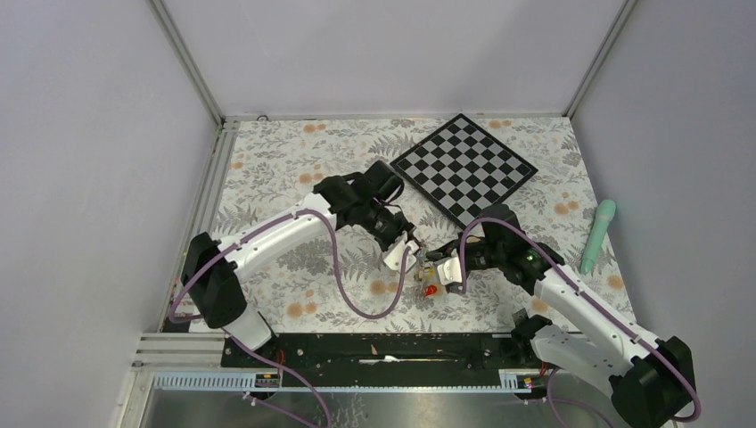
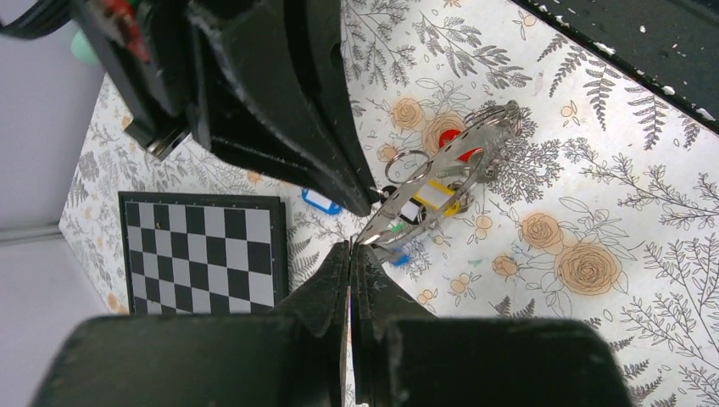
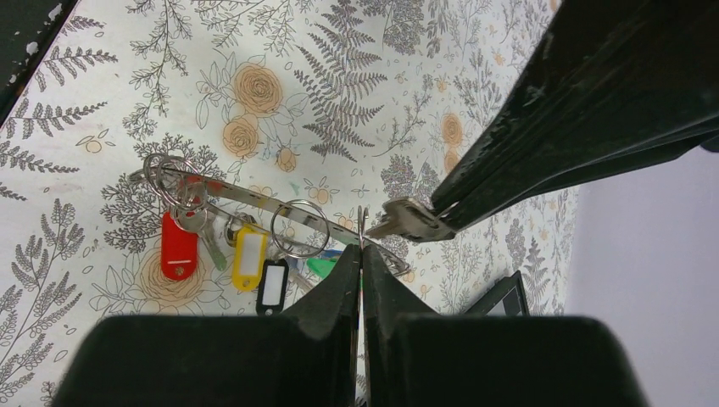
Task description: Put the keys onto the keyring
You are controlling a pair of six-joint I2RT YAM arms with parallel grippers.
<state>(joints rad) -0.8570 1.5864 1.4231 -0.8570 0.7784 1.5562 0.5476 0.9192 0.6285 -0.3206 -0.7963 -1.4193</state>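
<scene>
The keyring is a flat metal ring seen edge-on, held slanted above the table; it also shows in the left wrist view. Keys with a red tag, a yellow tag and a black tag hang from it, and a green tag sits near its end. My left gripper is shut on a silver key at the keyring's near end. My right gripper is shut on a thin small ring standing edge-on at that same end. In the top view both grippers meet above the red tag.
A chequered board lies at the back right of the floral table. A blue tag hangs above the table near the grippers. A teal cylinder lies at the right. A black rail runs along the near edge.
</scene>
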